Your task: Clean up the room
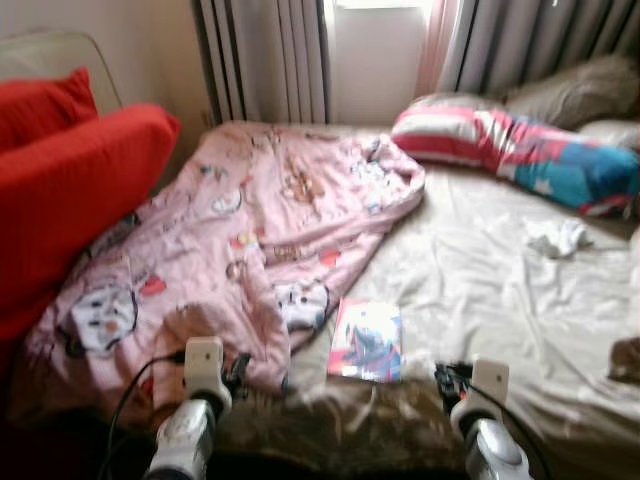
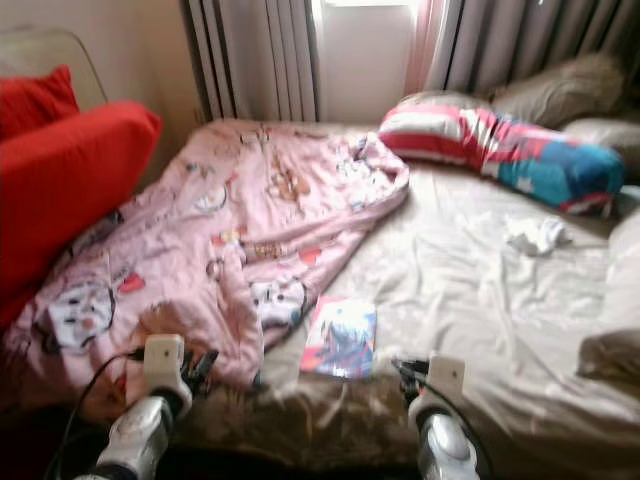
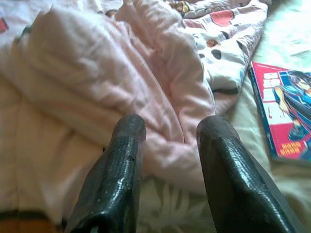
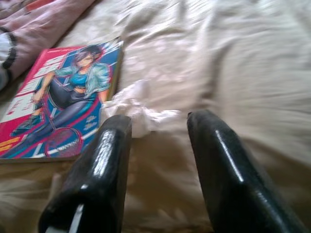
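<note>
- Our right gripper [image 4: 158,131] hovers low over the bed sheet [image 1: 470,280], fingers spread and holding nothing; a crumpled tissue [image 4: 133,109] lies just ahead between the fingertips, touching the magazine [image 4: 60,99] corner.
- Our left gripper [image 3: 167,133], also spread and holding nothing, faces the rumpled pink blanket [image 1: 250,220].
- The magazine lies between both arms, its long side running away from us.
- A second tissue [image 1: 558,238] sits well off near the striped pillow [image 1: 510,150].

Lettering on magazine [image 4: 60,104] cover too blurred; nothing readable.
</note>
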